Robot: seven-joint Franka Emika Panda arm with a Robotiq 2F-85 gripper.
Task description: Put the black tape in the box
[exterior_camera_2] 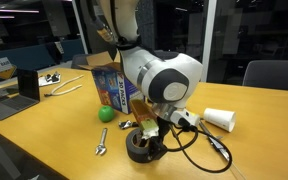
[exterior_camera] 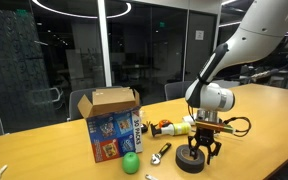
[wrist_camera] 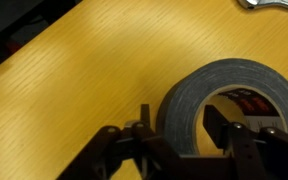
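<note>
So here's what we've got: the gripper (exterior_camera: 200,150) is down low over the black tape (exterior_camera: 191,163), which lies flat on the wooden table (exterior_camera: 264,115). In the wrist view the roll fills the 4 o'clock part of the frame, and the fingers (wrist_camera: 134,140) straddle its wall, one outside the ring and one in the hollow centre. The jaws are spread wider than that wall and closing, but they're not pinching it yet. In an exterior view the box (exterior_camera: 109,125) stands well apart at the roll's 10 o'clock, flaps up. A green ball (exterior_camera: 131,162) sits at its 9 o'clock, with a small metal tool (exterior_camera: 162,152) between ball and roll.
</note>
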